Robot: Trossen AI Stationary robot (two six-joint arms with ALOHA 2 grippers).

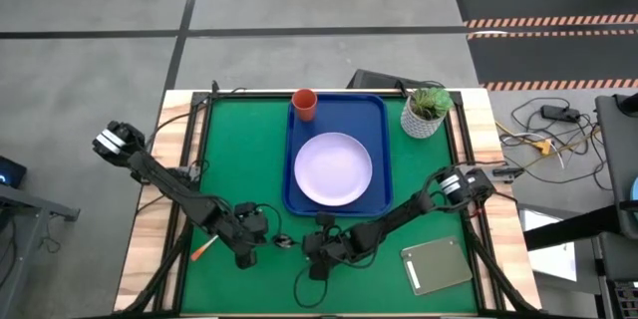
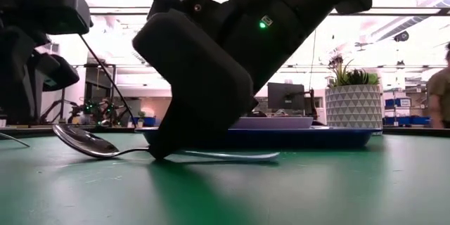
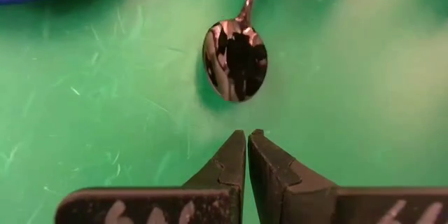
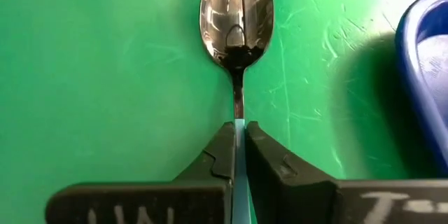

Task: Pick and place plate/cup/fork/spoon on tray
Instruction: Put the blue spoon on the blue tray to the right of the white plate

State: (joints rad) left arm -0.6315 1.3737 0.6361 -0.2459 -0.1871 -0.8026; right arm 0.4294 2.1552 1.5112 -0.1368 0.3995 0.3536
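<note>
The spoon [image 4: 236, 21], with a dark shiny bowl and a light blue handle, lies on the green table near its front edge, in front of the blue tray [image 1: 377, 150]. My right gripper [image 4: 239, 127] is shut on the spoon's handle. My left gripper [image 3: 247, 136] is shut and empty, its tips a little short of the spoon's bowl [image 3: 235, 59]. The pale plate [image 1: 333, 169] lies in the tray. The orange cup [image 1: 304, 105] stands at the tray's far left corner. The orange-handled fork [image 1: 202, 250] lies on the table at the near left. My right gripper pinches the light blue handle [image 4: 239, 147] between its two fingers, at the end next to the metal neck. The fingers slant down from the table's right and lie along the spoon. The bowl [image 2: 84, 142] and the handle's free end [image 2: 246, 156] rest on the table.
A white patterned pot with a green plant [image 1: 426, 112] stands to the right of the tray at the back. A grey square slab [image 1: 439, 264] lies at the near right. Both arms meet low over the table's near middle.
</note>
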